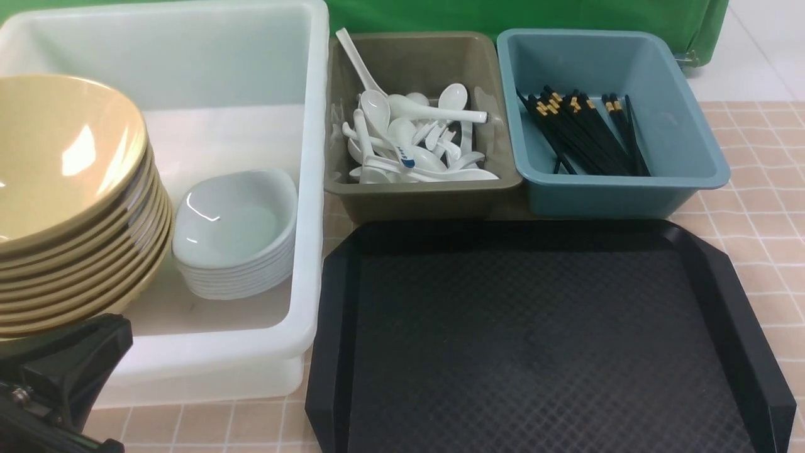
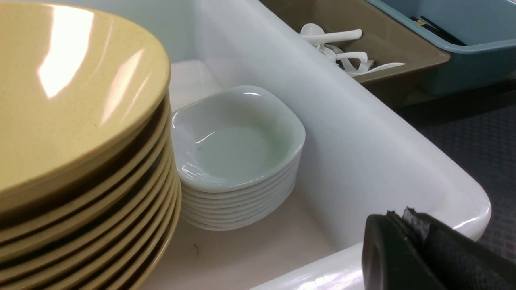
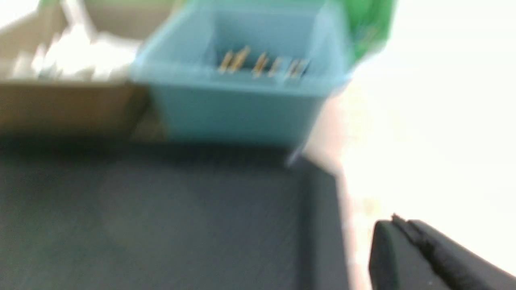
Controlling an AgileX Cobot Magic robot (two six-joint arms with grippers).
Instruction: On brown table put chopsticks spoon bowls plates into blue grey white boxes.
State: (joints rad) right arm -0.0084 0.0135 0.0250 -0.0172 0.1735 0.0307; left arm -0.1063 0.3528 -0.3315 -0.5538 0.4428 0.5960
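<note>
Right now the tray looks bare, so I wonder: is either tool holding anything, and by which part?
Nothing is held. The left tool and the right tool are both shut, with nothing between their tips.

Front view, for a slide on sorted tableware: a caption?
Yellow bowls and white dishes in the white box, spoons and chopsticks binned, black tray bare.

Matte black left arm [image 1: 60,371] — angular housing, one silver screw [image 1: 21,394].

black tray [image 1: 541,340] | on tiled counter [image 1: 761,207], just before the boxes | green cloth [image 1: 516,16] behind | pale floor [image 1: 767,44] far right
</note>
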